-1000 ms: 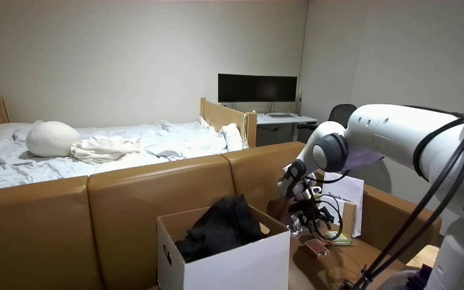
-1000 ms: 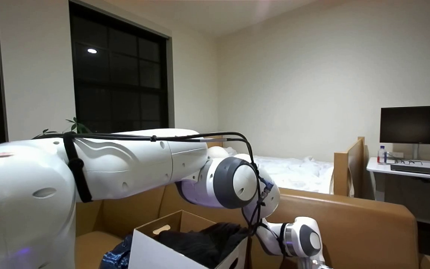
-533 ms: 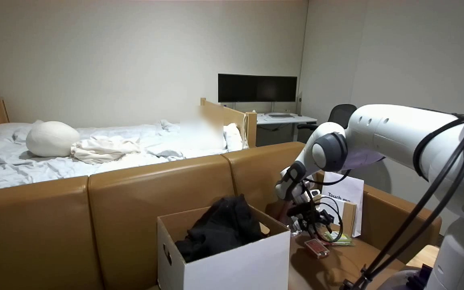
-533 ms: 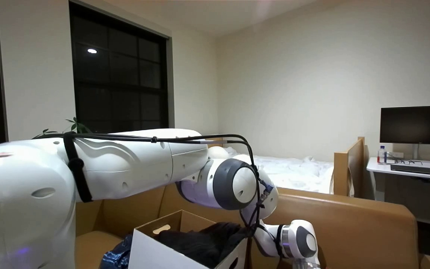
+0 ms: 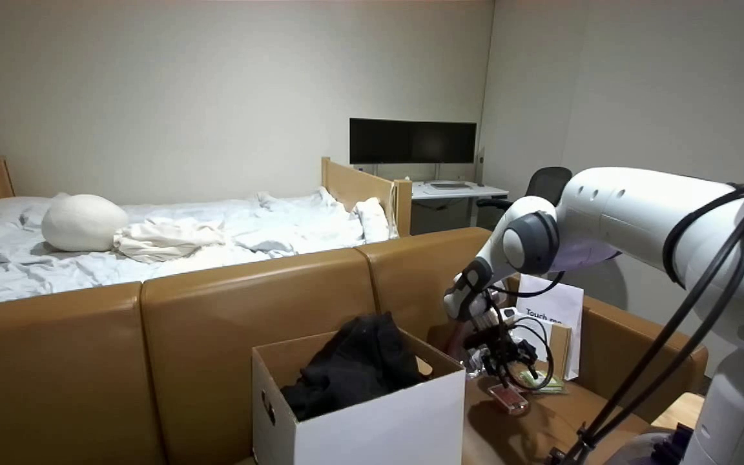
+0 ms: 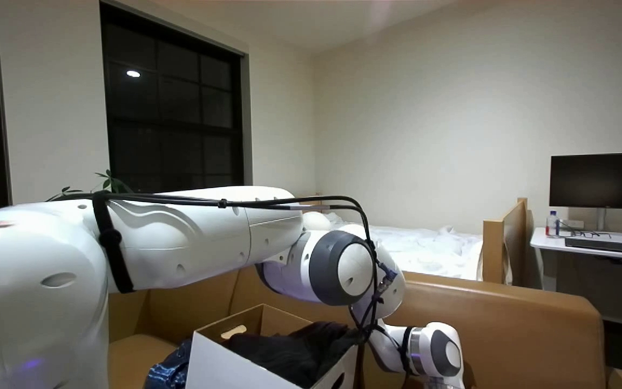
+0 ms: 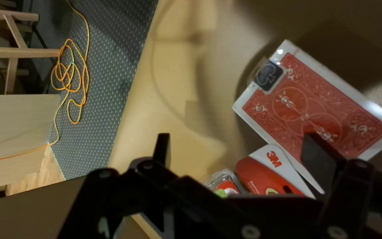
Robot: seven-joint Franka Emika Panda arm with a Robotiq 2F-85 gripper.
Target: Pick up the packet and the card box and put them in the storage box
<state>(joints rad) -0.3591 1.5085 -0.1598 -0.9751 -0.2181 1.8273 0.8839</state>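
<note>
The card box [image 5: 509,398] lies flat on the sofa seat. In the wrist view the red card box [image 7: 310,106] lies at an angle on the right. The packet [image 5: 546,383] lies next to it; its red and white 3M end [image 7: 264,172] shows in the wrist view, the rest hidden behind the gripper. My gripper [image 7: 240,151] is open and empty, its jaws wide apart, with the right finger in front of the card box. In an exterior view the gripper [image 5: 517,378] is just above both items. The storage box [image 5: 378,426] also shows in an exterior view [image 6: 235,362].
Black cloth [image 5: 352,368] fills much of the storage box. A clear crinkled object [image 5: 473,365] lies by the sofa back [image 5: 423,271]. An upright white box [image 5: 559,349] and a white "Touch me" bag [image 5: 573,323] stand behind the packet. Blue fabric [image 6: 170,367] lies beside the storage box.
My gripper has moved a little toward the card box and the packet and now covers the card box's far edge in an exterior view. The objects have not moved.
</note>
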